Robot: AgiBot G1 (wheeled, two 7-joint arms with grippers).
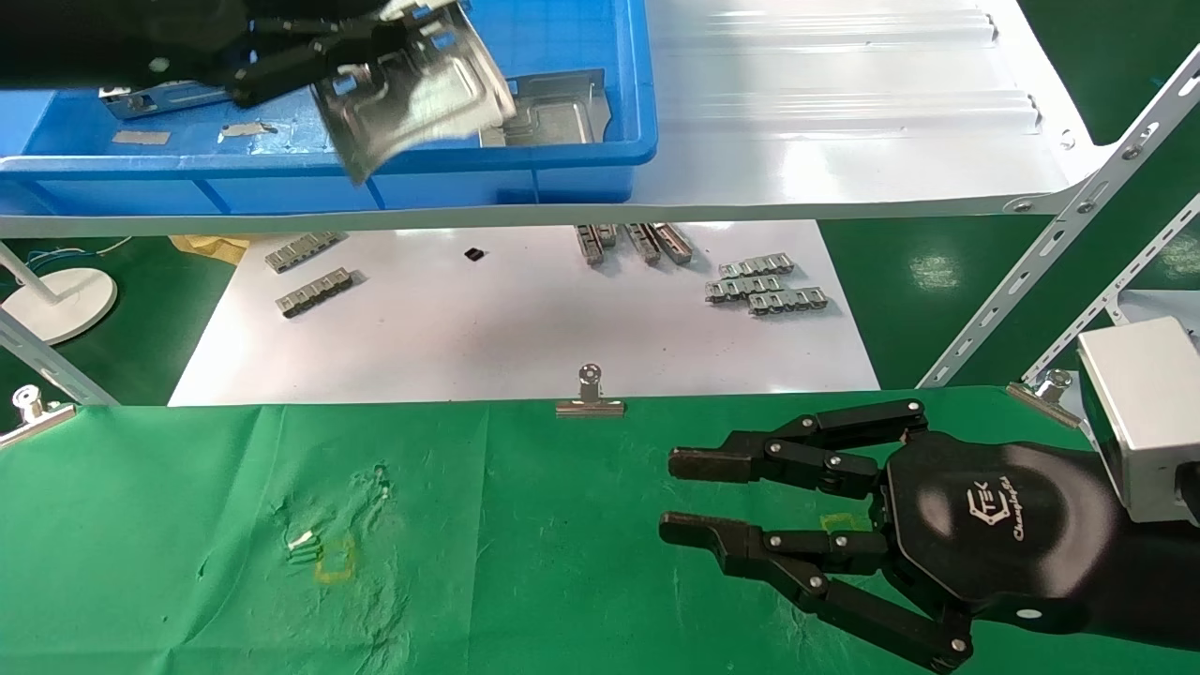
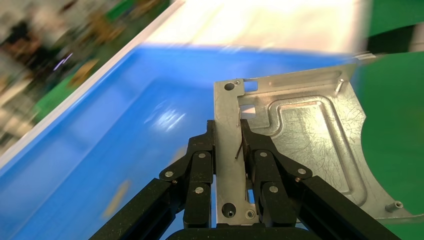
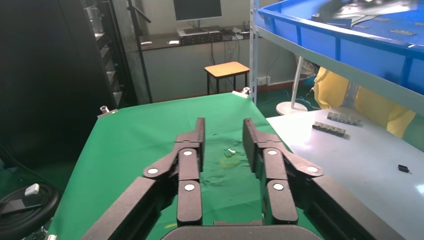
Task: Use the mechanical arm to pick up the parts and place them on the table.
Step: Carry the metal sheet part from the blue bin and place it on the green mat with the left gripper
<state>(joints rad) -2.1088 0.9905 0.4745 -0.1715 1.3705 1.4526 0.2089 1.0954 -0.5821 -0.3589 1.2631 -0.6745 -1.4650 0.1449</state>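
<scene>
My left gripper (image 1: 352,66) is shut on a shiny silver bracket (image 1: 412,89) and holds it in the air over the blue bin (image 1: 562,159) on the white shelf. In the left wrist view the fingers (image 2: 200,160) clamp the bracket's (image 2: 310,135) folded edge. Another bracket (image 1: 553,112) lies in the bin. My right gripper (image 1: 670,497) is open and empty, high over the green cloth table (image 1: 469,544) at the right. The right wrist view shows its open fingers (image 3: 190,155) above the cloth (image 3: 140,140).
The glossy white shelf (image 1: 844,122) overhangs a white sheet (image 1: 525,328) with several small grey segmented strips (image 1: 764,286). Silver binder clips (image 1: 589,398) sit on the table's far edge. A slotted metal strut (image 1: 1050,244) slants at the right. A lamp base (image 1: 61,300) stands at the left.
</scene>
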